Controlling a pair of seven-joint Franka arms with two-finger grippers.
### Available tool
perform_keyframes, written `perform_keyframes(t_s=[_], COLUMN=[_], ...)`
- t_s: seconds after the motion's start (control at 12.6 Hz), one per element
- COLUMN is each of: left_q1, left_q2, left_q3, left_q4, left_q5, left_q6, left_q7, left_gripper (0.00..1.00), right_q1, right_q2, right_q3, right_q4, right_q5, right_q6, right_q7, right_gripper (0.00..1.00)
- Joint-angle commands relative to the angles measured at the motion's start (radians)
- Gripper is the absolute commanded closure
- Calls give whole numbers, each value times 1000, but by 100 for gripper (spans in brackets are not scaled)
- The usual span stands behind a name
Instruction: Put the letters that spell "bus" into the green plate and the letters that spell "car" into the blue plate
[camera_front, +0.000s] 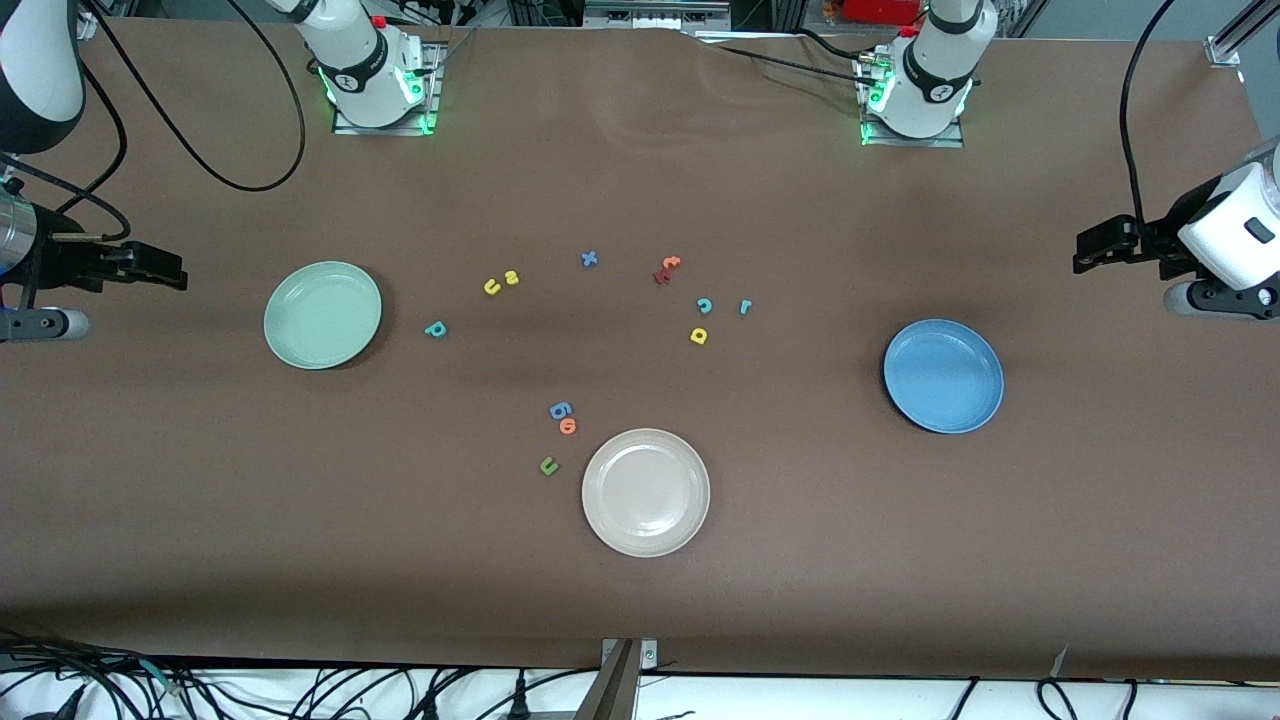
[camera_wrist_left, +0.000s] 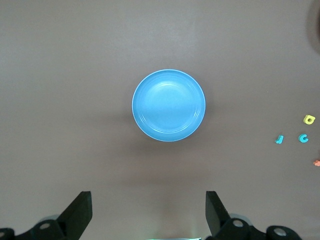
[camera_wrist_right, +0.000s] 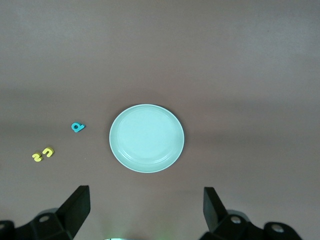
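Note:
The green plate lies toward the right arm's end of the table. Beside it are the teal b, yellow u and yellow s. The blue plate lies toward the left arm's end. Near mid-table are the teal c, teal r and yellow a. My right gripper and left gripper hang open and hold nothing, each over bare table at its own end.
A beige plate sits nearest the front camera. Close to it lie a blue g-shaped piece, an orange o and a green u. A blue x and an orange and red pair lie nearer the bases.

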Motion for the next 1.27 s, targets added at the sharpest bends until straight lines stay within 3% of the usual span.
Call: perform_keyframes(t_s=[0.0,0.4,1.19], left_q1=[-2,-2,-2], left_q2=[-18,-18,-18], left_q3=[2,2,2], left_q4=[-19,-18,-18], left_q5=[-3,-3,-3], left_q6=[9,8,8], left_q7=[21,21,21], left_gripper=[0,0,0], right_q1=[-7,2,0], right_q2=[-7,-7,-7], right_q3=[6,11,11], right_q4=[-1,-1,-1], right_q5=[-17,-75,-74], right_q6=[-6,0,2], right_q7=[-1,-3,-6], right_gripper=[0,0,0])
